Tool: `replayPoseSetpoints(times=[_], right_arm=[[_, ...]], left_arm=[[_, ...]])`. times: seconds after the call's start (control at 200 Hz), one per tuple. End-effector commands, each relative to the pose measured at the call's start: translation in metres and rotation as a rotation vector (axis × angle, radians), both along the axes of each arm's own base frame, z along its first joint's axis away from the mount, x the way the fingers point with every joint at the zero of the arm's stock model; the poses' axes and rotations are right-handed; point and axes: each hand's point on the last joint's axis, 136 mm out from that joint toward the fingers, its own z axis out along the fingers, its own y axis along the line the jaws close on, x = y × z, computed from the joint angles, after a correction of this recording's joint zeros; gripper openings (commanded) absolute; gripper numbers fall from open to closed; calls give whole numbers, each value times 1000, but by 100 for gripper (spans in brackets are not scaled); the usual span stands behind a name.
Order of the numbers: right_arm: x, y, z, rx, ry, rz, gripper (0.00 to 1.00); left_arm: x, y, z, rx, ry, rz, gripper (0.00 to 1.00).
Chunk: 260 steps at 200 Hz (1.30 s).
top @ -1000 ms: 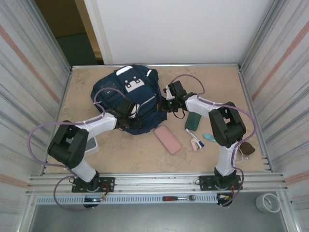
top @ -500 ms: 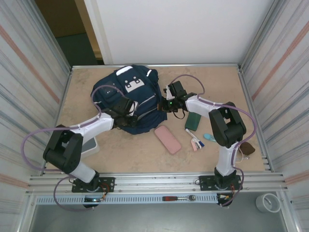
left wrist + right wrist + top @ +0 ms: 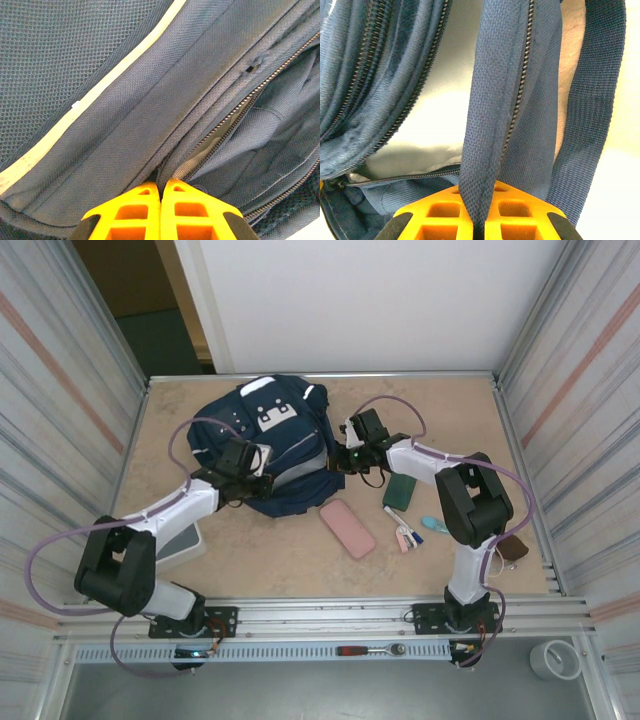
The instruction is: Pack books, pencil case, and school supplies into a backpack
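While the right gripper (image 3: 478,196) clamps the backpack's (image 3: 225,435) zipper edge, the left gripper's (image 3: 160,189) closed jaws hide any catch.

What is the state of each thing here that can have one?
backpack, lying on the table, zipper partly open.
left claw, shut, tips at the zipper edge; grip unclear.
right claw, shut on the backpack's zipper strip.
pencil case, on the table, not packed.
book, flat on the table, not packed.
school supplies, loose on the table, not packed.
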Motion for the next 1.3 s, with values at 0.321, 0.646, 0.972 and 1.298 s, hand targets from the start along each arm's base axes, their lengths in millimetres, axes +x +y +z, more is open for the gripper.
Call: replayPoseSetpoints(times=[0.321, 0.646, 0.972, 1.298], right_arm=[[-15, 22, 21, 86, -24, 75, 3], [-49, 55, 75, -88, -325, 305, 41], [-33, 50, 121, -418, -766, 440, 79], [-2, 86, 119, -494, -882, 589, 81]], left_arm=[[13, 7, 84, -171, -284, 1, 0], [22, 1, 88, -75, -351, -138, 0], [16, 2, 96, -86, -388, -190, 0], [14, 1, 94, -94, -376, -198, 0]])
